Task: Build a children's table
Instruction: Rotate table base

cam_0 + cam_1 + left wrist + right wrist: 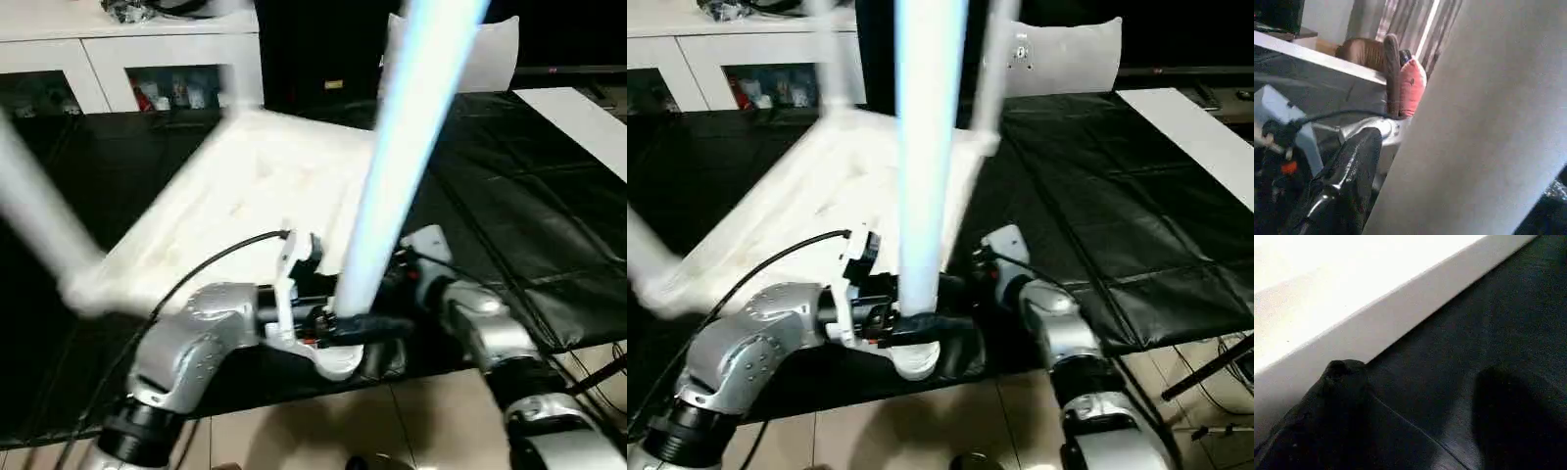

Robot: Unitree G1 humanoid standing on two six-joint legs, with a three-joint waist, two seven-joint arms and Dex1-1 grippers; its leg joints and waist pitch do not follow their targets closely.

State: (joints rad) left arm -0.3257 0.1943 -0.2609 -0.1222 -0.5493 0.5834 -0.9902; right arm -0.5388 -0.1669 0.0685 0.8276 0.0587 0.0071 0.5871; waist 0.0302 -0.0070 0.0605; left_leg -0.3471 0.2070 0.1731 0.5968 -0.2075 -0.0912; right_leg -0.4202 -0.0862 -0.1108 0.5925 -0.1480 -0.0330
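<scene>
The children's table top [245, 186] lies upside down on the black mat, its ribbed underside facing up. A long white leg [402, 147] rises from its near corner. My left gripper [918, 328] is shut on that leg near its base, and one black finger [1347, 181] shows beside the leg [1474, 127] in the left wrist view. A second leg [39, 215] stands at the left corner and another [991, 69] at the far corner. My right gripper [1415, 377] is open, low over the mat beside the top's white rim [1376, 328], just right of the held leg.
A long white cabinet [127, 49] with glass-fronted openings runs along the back left. A white cushion [1068, 54] leans at the back. A white board [578, 117] lies at the right on the black mat [509, 196]. Tiled floor [392, 421] begins at the mat's near edge.
</scene>
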